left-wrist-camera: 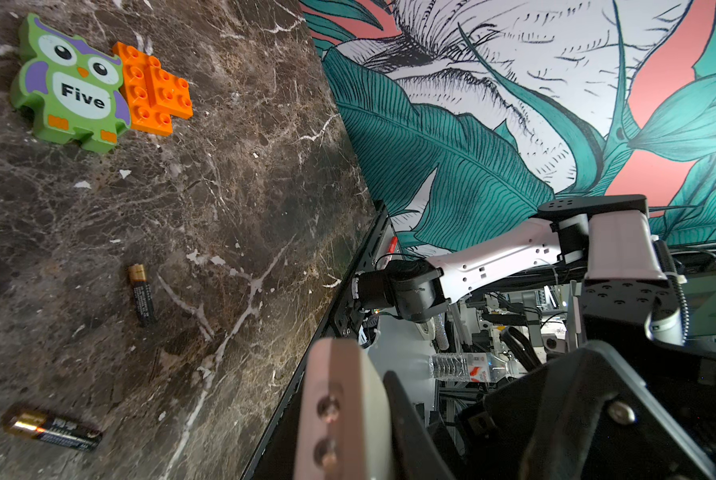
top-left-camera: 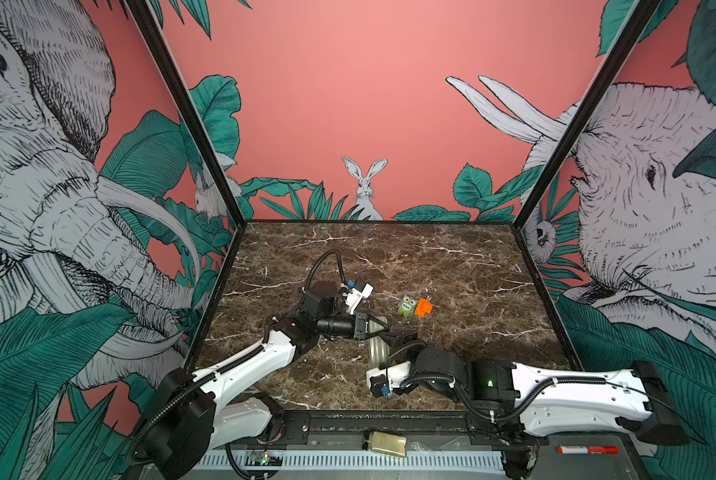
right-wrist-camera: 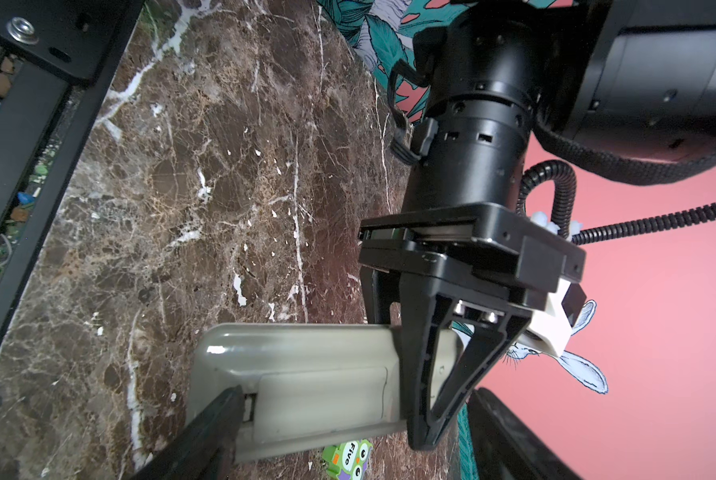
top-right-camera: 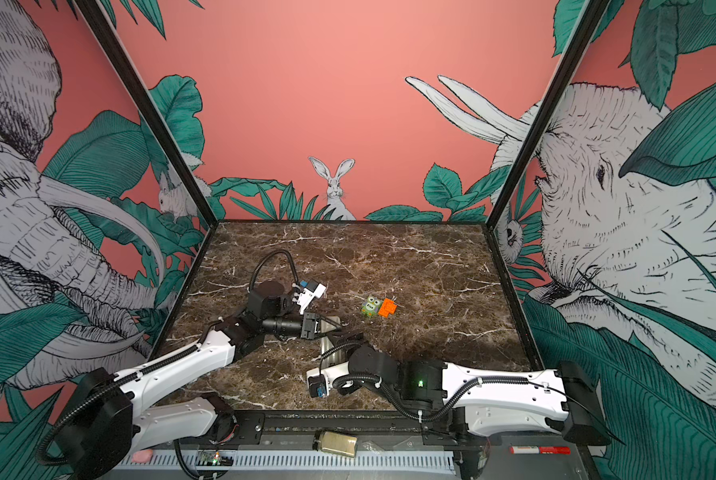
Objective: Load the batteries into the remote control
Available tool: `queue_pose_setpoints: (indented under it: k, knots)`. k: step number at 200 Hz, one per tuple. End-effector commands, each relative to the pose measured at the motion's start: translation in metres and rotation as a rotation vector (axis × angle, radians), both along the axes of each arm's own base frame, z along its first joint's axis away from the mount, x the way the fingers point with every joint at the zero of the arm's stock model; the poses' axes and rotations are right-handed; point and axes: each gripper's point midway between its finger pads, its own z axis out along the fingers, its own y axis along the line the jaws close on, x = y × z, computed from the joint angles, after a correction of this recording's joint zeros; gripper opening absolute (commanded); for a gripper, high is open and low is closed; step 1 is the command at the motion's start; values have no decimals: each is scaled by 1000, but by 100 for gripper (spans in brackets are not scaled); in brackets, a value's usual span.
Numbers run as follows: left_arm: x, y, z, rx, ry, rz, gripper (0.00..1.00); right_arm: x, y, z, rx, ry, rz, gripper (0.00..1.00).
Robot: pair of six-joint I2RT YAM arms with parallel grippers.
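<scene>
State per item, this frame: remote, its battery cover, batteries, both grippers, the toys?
remote control: plain back showing, clamped at one end
battery cover: still on, closed
batteries: both loose, lying flat on the marble, not loaded
left gripper: shut on the remote control
right gripper: open, one fingertip at the cover's latch end
owl piece: flat, touching orange brick
</scene>
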Motion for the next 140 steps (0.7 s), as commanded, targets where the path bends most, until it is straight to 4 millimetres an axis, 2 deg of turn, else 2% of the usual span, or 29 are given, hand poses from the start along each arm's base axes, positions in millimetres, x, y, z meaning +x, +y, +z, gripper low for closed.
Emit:
queue_pose_setpoints:
  k: [1, 140]
  knots:
    - [-22, 0, -4, 9, 60, -92, 0, 22, -4, 41, 128, -97, -111, 83]
    - [-23, 1, -7, 15, 59, -91, 0, 28, -5, 51, 156, -148, -152, 83]
